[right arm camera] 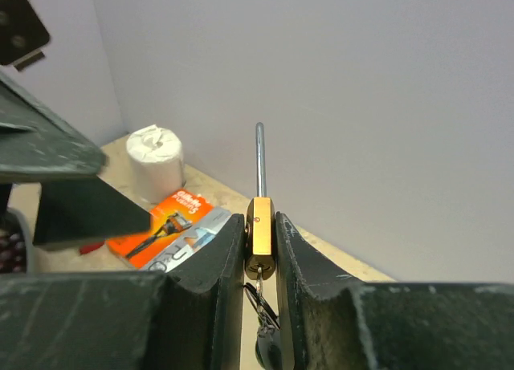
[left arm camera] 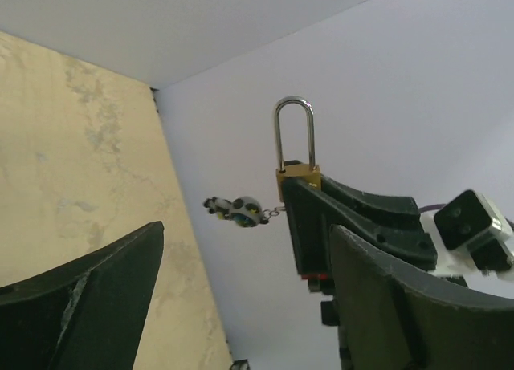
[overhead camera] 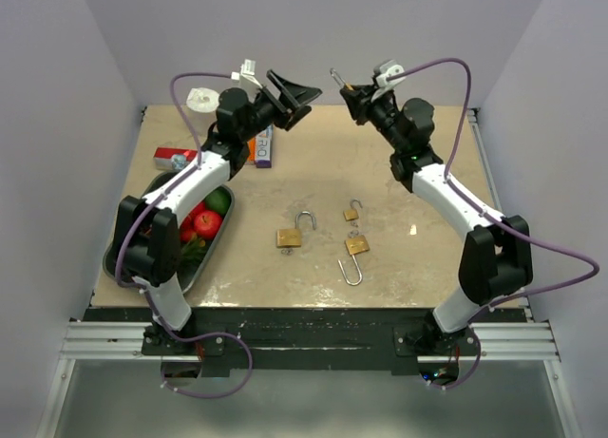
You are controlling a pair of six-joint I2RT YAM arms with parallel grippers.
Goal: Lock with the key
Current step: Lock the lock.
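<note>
Three loose padlocks [overhead camera: 290, 237] on the table [overhead camera: 418, 267], top view only.

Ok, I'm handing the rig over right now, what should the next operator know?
Right claw: shut on the brass padlock, held high near the far wall, shackle up and apparently seated.
Left claw: open, empty, raised facing it.
Keys hang on a chain from the brass padlock; whether one sits in the keyhole is unclear.
Three other padlocks lie mid-table, at least two with open shackles.
Left to do: probably take the key with the left claw and turn it; not yet touched.
</note>
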